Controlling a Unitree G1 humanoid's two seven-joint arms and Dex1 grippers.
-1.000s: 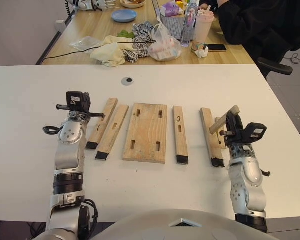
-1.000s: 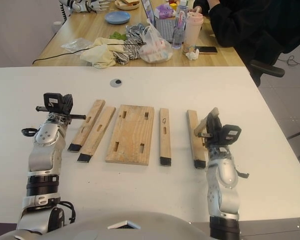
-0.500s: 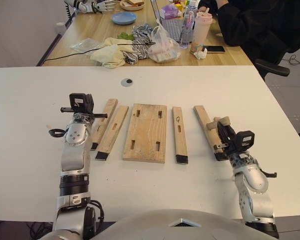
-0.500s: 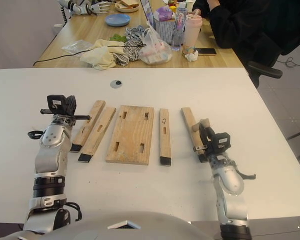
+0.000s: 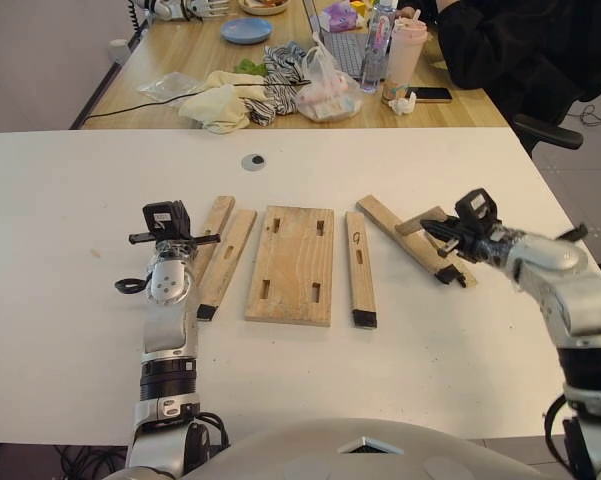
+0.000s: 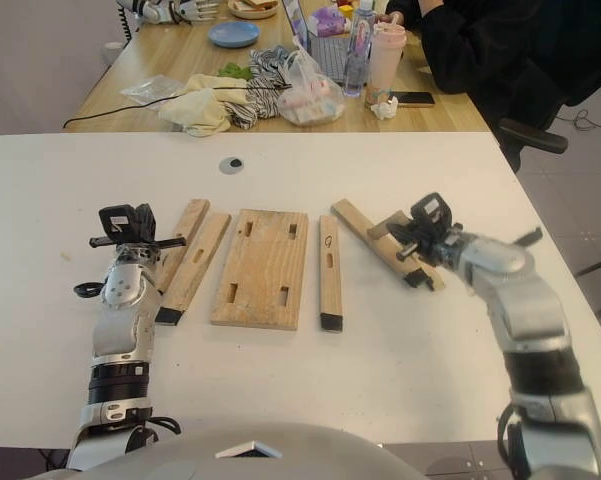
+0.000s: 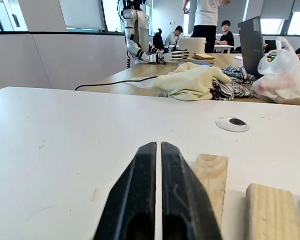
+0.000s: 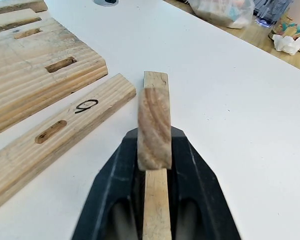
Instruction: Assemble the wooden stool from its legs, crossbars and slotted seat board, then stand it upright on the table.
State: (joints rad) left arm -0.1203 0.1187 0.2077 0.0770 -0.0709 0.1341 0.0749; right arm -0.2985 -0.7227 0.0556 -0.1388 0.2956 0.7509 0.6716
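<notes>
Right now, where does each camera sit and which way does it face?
Left eye: head, facing down over table; both arms show.
Right eye: beside it, same aim; both share the seat board.
Left wrist: low over table, facing the far desk; shut jaws show.
Right wrist: facing seat board along jaws shut on crossbar.

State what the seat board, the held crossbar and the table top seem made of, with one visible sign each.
Seat board: bare pale wood, likely softwood; straight grain lines, no paint or gloss.
Crossbar: the same unfinished wood; curved growth rings on its cut end.
Table: smooth, matt white surface, perhaps laminate; no grain visible.
</notes>
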